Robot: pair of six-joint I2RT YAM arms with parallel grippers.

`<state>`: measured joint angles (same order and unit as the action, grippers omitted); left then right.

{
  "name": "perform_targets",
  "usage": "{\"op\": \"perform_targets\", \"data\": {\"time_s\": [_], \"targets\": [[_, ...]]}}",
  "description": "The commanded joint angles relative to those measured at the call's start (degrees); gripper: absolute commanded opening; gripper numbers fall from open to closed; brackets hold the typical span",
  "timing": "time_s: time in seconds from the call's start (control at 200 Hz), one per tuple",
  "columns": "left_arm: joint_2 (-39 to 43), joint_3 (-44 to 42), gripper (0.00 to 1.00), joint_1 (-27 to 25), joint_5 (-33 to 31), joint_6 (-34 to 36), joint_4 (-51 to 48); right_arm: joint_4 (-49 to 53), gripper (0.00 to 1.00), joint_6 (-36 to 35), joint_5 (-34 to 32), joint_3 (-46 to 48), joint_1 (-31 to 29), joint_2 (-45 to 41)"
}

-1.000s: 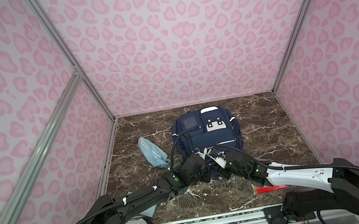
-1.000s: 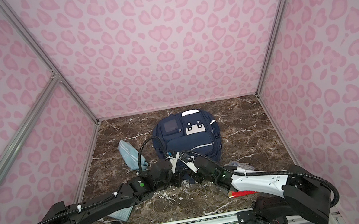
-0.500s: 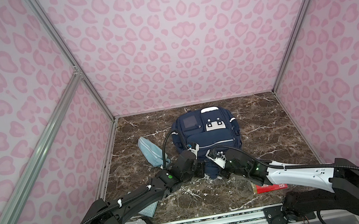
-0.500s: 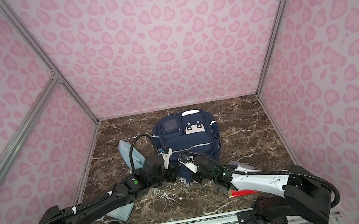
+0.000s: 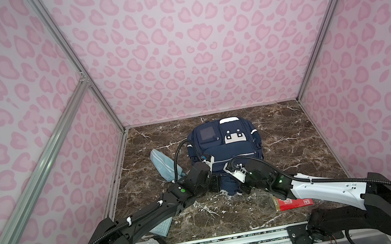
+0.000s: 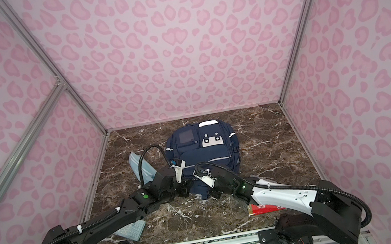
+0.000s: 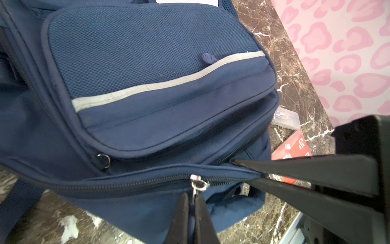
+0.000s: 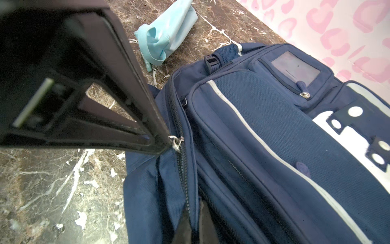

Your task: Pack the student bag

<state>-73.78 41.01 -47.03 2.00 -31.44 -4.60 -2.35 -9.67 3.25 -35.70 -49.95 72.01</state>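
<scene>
1. by the table's [image 5: 296,125] front edge, a red packet [image 5: 295,202] lies unpacked.
2. at the near end of the bag [image 5: 231,151], the right gripper [image 7: 256,174] has just closed, from part open a second ago, and now pinches bag fabric beside the zip [image 7: 126,182].
3. the left gripper [image 7: 193,197] stays clamped on the zip pull [image 7: 197,186].
4. with the fabric braced, the pull can likely be drawn; the zip looks closed.
5. the bag lies flat mid-table, toward the back edge.

Student bag [image 7: 147,118]: matt navy woven cloth, mesh pocket panel, bright metal zip pull [image 7: 195,182]. Tabletop [image 5: 292,139]: glossy, brown, marble-veined.
</scene>
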Motion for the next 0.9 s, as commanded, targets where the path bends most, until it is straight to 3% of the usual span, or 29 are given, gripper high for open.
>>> {"op": "perform_targets", "data": {"time_s": [0.0,0.18,0.31,0.4,0.525,0.61,0.77,0.895], "targets": [[-3.2,1.4,0.03,1.6,-20.1,-0.3,-11.3,7.3,0.00,0.8,-3.4,0.2,0.4,-1.3],[-5.5,1.1,0.03,3.1,-23.8,-1.1,-12.7,6.3,0.00,1.6,-2.9,1.7,0.6,-4.2],[-3.1,-0.9,0.03,4.7,-19.5,-0.5,-10.1,7.4,0.00,1.3,-4.5,0.5,0.5,-1.8],[-1.5,-0.8,0.03,4.7,-21.5,-0.8,-12.0,9.0,0.00,1.4,-6.0,-0.6,0.5,0.3],[0.3,-3.2,0.03,4.4,-6.9,-0.4,-0.7,8.7,0.00,0.7,-4.3,-1.5,0.5,2.1],[-0.1,-3.1,0.03,3.0,-1.1,-1.6,3.1,9.1,0.00,1.4,-4.3,-1.7,0.5,2.8],[-2.9,0.4,0.03,-3.1,-3.6,-3.3,-0.4,7.1,0.00,2.7,-2.3,-2.7,-0.3,3.5],[-4.3,1.4,0.03,-5.5,0.7,-5.5,1.4,5.8,0.00,2.9,-2.1,-2.9,-0.9,4.8]]}}
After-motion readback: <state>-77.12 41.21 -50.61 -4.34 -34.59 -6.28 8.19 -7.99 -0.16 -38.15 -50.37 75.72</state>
